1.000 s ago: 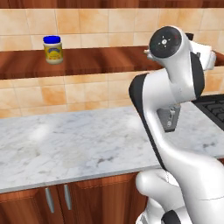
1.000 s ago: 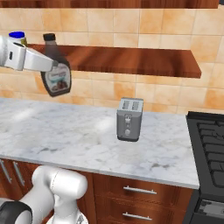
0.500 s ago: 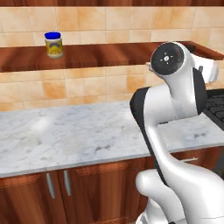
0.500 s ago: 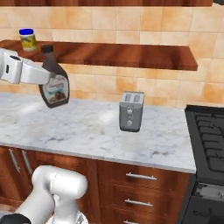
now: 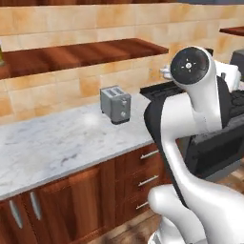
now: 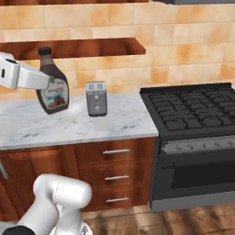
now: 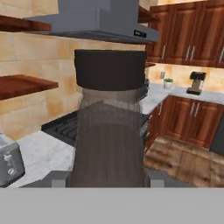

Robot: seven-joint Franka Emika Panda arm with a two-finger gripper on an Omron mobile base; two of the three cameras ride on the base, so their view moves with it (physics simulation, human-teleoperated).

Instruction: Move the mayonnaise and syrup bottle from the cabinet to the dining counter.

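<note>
The syrup bottle (image 6: 53, 89), dark brown with a black cap and pale label, hangs tilted in the air in front of the tiled wall, above the wall counter. My gripper (image 6: 47, 83) reaches in from the left and is shut on it. In the hand view the syrup bottle (image 7: 109, 131) stands right in front of the camera, its body between my gripper (image 7: 107, 178). The cabinet shelf (image 5: 86, 51) runs along the tiles above the counter. A thin yellowish sliver (image 5: 1, 55) at the shelf's left edge may be the mayonnaise. The dining counter is out of view.
A grey toaster (image 6: 96, 97) stands on the marble wall counter (image 6: 105, 123) just right of the bottle. A black stove (image 6: 193, 110) adjoins the counter, with a range hood (image 7: 96, 22) above. Wooden cupboards and a coffee machine (image 7: 195, 82) line the far right; wood floor lies below.
The whole picture has swung to the right as the base turns, bringing in the stove. The syrup bottle stays in my gripper, clear of the shelf, and the mayonnaise now appears at the left edge of the view.
</note>
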